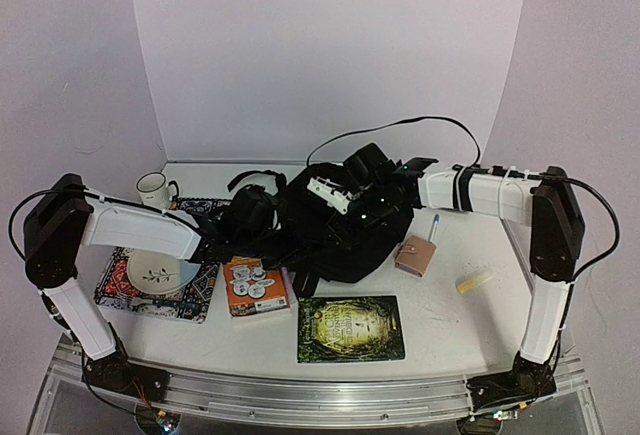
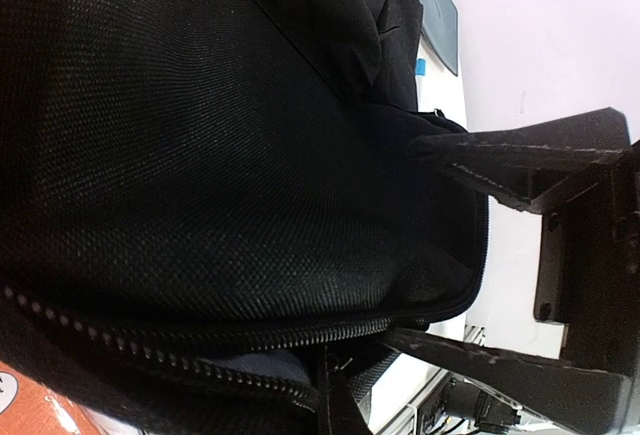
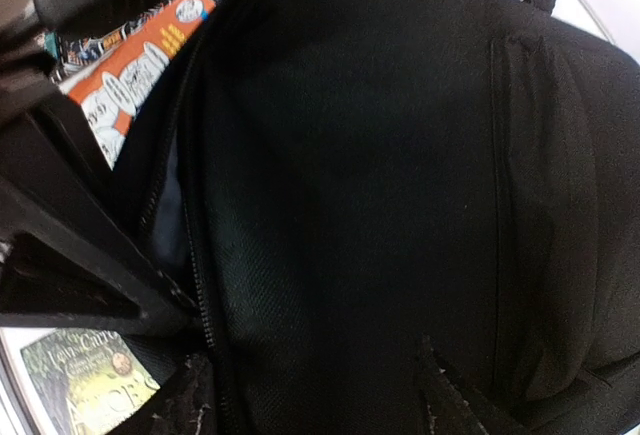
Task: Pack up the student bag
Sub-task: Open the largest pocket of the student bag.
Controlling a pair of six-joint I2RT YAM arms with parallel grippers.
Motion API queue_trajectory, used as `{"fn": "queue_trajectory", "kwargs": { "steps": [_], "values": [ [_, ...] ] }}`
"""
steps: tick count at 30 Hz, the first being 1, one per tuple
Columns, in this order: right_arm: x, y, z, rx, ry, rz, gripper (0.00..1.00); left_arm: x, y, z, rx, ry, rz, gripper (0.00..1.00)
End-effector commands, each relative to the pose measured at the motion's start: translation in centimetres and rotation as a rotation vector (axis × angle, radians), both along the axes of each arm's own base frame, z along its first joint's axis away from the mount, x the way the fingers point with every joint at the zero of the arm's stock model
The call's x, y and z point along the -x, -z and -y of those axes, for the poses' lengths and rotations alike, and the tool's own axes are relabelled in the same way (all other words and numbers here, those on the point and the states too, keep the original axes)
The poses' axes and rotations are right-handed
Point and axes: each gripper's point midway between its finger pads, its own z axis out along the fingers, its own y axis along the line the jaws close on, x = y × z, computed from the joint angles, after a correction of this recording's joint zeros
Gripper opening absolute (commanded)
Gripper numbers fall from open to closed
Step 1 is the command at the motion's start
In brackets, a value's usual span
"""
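Note:
The student bag (image 1: 345, 240) is a large black backpack lying mid-table. My left gripper (image 1: 268, 227) reaches its left side. In the left wrist view its fingers (image 2: 470, 360) run into the fabric beside the zipper (image 2: 300, 340). Their tips are buried there, well apart on the bag's edge. A slit of grey lining (image 2: 250, 367) shows under the zipper. My right gripper (image 3: 325, 370) is over the bag's top from the right. Its jaws stand wide apart, with the bag's front panel (image 3: 350, 155) bulging between them. I cannot see whether they pinch it.
A white mug (image 1: 152, 189) stands at the back left, with a plate (image 1: 152, 273) on a patterned mat (image 1: 200, 300) in front of it. An orange book (image 1: 255, 286) and a green book (image 1: 350, 329) lie near the front. A brown wallet (image 1: 415, 255), a blue pen (image 1: 433, 225) and a yellow piece (image 1: 473, 281) lie to the right.

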Motion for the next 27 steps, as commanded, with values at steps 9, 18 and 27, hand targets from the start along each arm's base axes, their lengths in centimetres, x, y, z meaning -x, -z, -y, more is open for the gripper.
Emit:
{"fn": "queue_trajectory", "kwargs": {
  "steps": [9, 18, 27],
  "values": [
    [-4.7, -1.5, 4.2, 0.077, 0.201, 0.076, 0.0, -0.5, -3.5, 2.0, 0.064, 0.041, 0.099, 0.0],
    [-10.6, -12.2, 10.5, -0.171, 0.375, 0.139, 0.0, -0.8, -5.3, 2.1, 0.048, 0.066, 0.2, 0.0],
    [-14.3, -14.5, 16.5, -0.326, 0.52, 0.079, 0.0, -0.1, -6.1, 2.2, 0.029, 0.123, 0.271, 0.0]
  ]
}}
